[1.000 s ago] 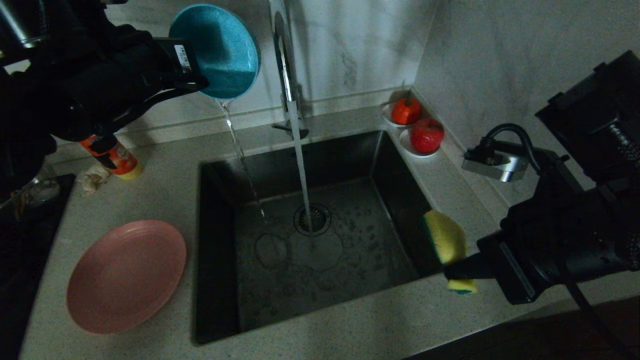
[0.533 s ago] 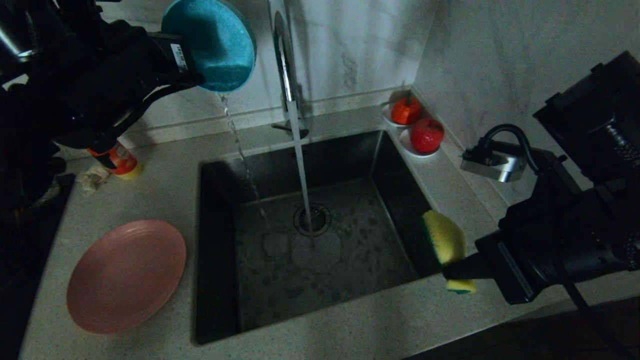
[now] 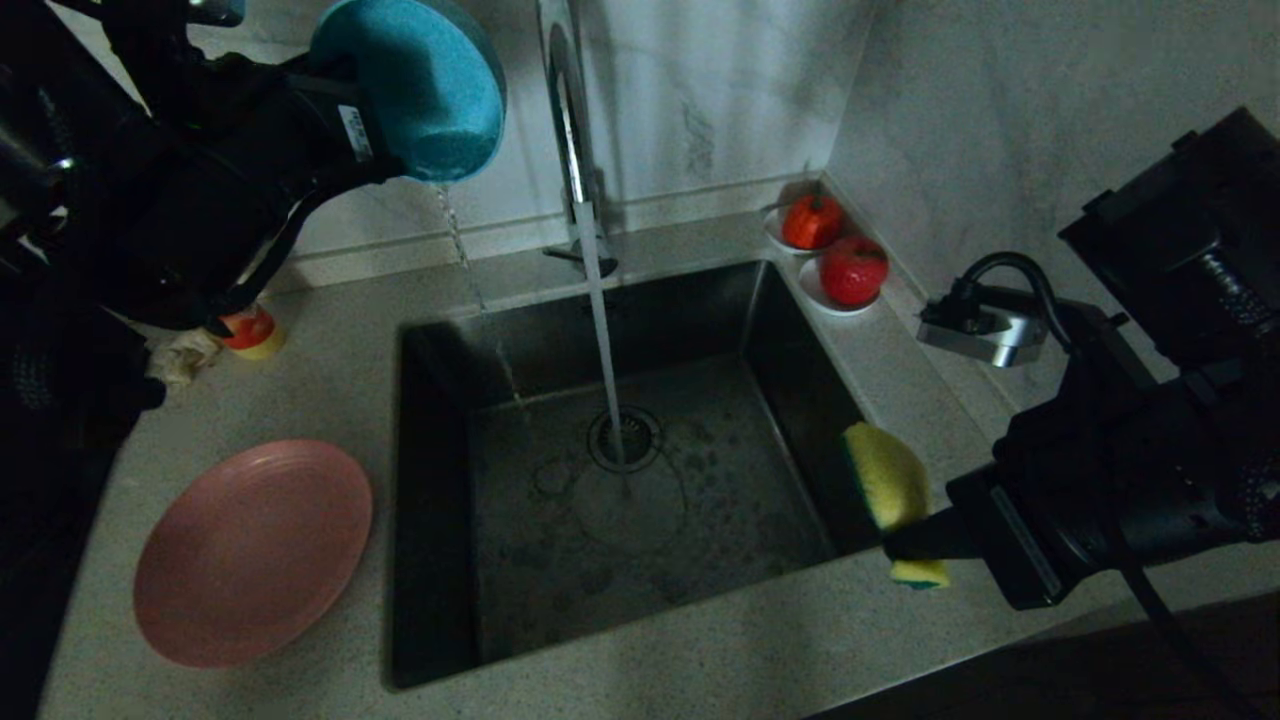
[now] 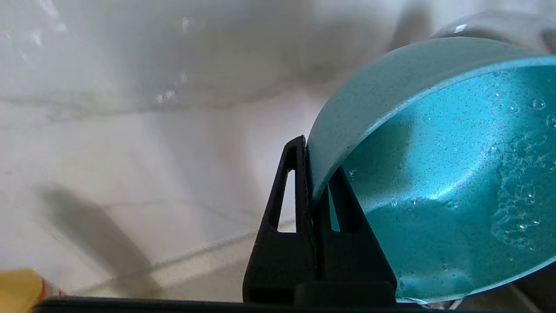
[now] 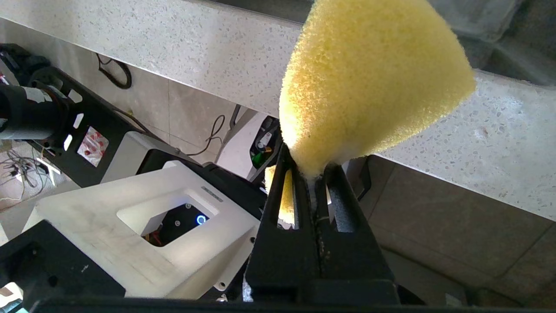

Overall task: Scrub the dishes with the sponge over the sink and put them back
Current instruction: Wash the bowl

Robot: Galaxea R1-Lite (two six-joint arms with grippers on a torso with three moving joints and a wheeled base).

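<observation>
My left gripper is shut on the rim of the teal-blue bowl, held tipped high above the sink's back left corner. A thin trickle of water falls from the bowl into the dark sink. My right gripper is shut on the yellow sponge, held over the counter at the sink's front right corner. The pink plate lies flat on the counter left of the sink. The chopsticks are out of view.
The chrome faucet runs a steady stream onto the drain strainer. Two white saucers with red fruit stand at the back right corner. An orange-and-yellow bottle and a crumpled cloth sit behind the plate.
The left gripper has turned the bowl further over and shifted it slightly left and up. The poured stream has thinned. The right arm has not moved.
</observation>
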